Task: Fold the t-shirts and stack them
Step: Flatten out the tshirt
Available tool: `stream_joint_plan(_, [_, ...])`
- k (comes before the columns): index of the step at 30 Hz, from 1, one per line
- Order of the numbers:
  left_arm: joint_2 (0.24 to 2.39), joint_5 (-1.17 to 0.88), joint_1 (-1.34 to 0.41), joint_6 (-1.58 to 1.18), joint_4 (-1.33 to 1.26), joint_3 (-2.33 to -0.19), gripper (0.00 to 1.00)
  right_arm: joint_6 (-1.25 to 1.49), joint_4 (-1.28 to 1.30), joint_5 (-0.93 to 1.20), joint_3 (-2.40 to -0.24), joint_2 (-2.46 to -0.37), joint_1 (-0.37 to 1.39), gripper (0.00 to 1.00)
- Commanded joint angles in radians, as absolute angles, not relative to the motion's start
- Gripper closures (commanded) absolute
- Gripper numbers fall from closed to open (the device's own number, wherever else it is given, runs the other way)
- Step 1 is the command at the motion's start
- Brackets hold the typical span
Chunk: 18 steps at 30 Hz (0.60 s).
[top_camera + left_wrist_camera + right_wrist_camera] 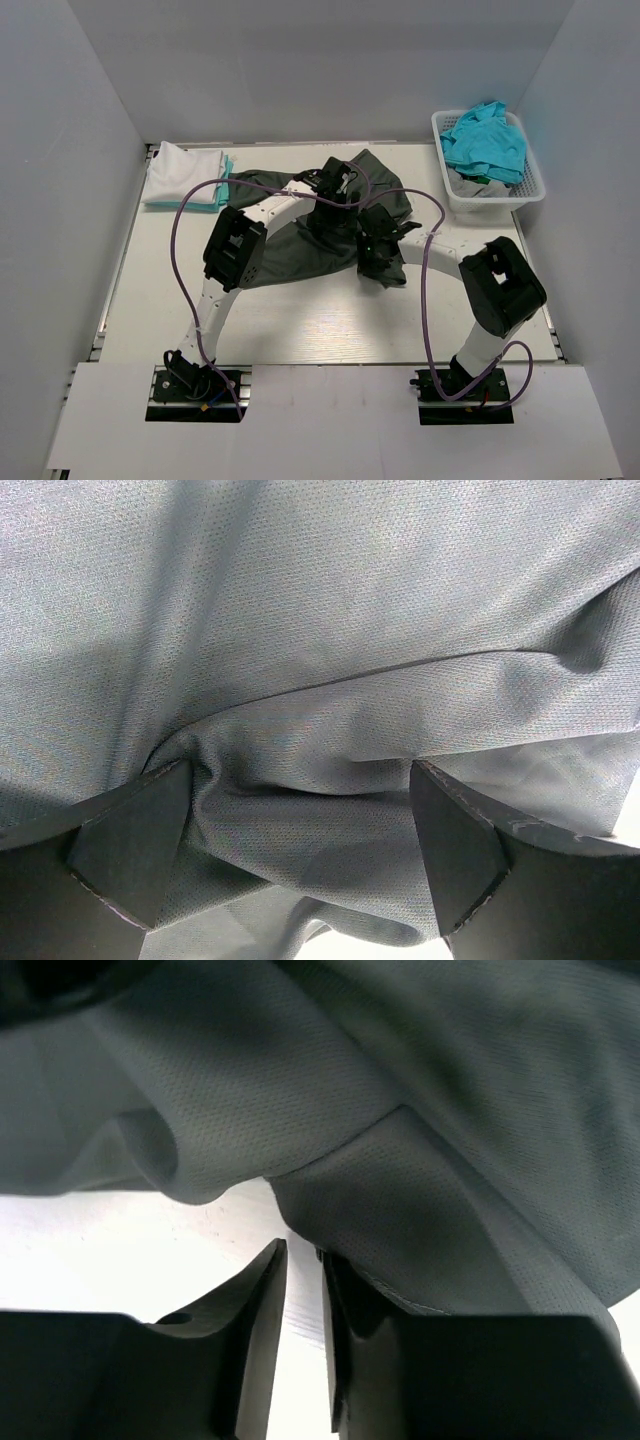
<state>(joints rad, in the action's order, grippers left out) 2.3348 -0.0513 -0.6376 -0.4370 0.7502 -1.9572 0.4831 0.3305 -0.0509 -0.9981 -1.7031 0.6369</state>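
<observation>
1. At surface [330,320] centre, dark shirt [290,260] lies spread and rumpled.
2. Left pincer [300,820]: jaws wide apart, cloth bunched between.
3. Right pincer [303,1260]: jaws nearly together at hem; grip cannot be told.
4. Folded shirts [185,175] at 10 o'clock; basket [495,205] at 2 o'clock.

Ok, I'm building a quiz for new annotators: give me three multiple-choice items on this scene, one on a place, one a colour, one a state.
1. Where does the folded stack lie? A at the near edge; B at the table's far left corner; C between the arm bases.
2. What colour are the shirts heaped in the basket? A red; B yellow; C turquoise.
3. How does the left gripper stand? A open wide; B shut tight; C out of view.
Key: B, the top view shows it there; C, that heap is turquoise; A, its fingers stand far apart on the dark shirt.
</observation>
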Motion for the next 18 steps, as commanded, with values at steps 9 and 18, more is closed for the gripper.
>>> stream_joint_plan(9, [2.376, -0.051, -0.635, -0.459, 0.749, -1.927, 0.00, 0.545, 0.403, -0.161, -1.045, -1.723, 0.637, 1.00])
stream_joint_plan(18, [2.408, 0.012, -0.635, -0.469, 0.772, -1.950, 0.00, 0.442, 0.572, -0.084, -0.973, -1.563, 0.670, 1.00])
